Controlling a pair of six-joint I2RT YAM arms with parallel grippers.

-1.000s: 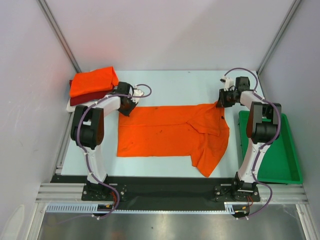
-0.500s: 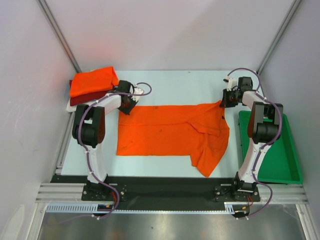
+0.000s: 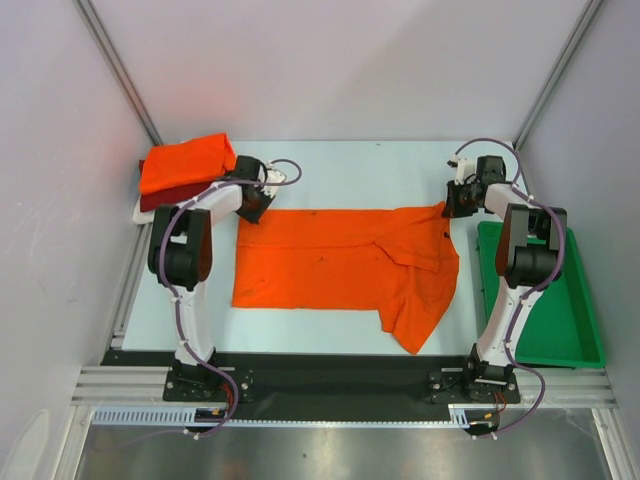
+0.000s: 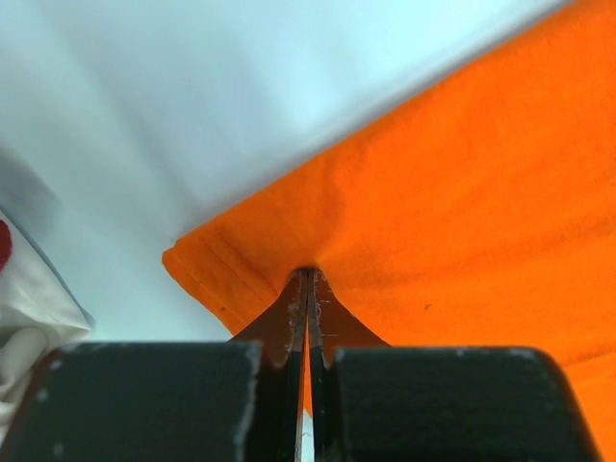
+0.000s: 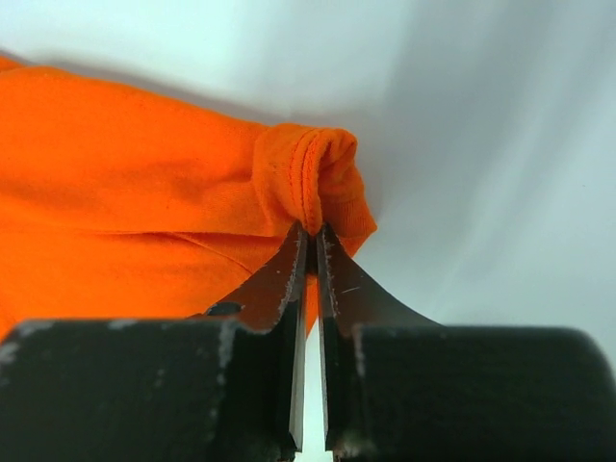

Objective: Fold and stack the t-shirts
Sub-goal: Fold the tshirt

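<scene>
A bright orange t-shirt [image 3: 340,262] lies spread across the table, its right part folded over with a sleeve hanging toward the front. My left gripper [image 3: 247,212] is shut on its far left corner [image 4: 310,269]. My right gripper [image 3: 450,208] is shut on its far right corner, a bunched hem [image 5: 313,226]. At the far left stands a stack: a folded orange t-shirt [image 3: 185,163] on a dark red one [image 3: 165,199], with a white one [image 3: 143,211] underneath.
A green plastic tray [image 3: 565,320] sits along the right side, beside the right arm. White walls close in the table on the left, the back and the right. A white cloth edge [image 4: 24,318] shows at the left of the left wrist view.
The left gripper has moved a little toward the back and the right one slightly to the right, pulling the shirt's far edge tighter and straighter. The left gripper has also shifted slightly toward the stack.
</scene>
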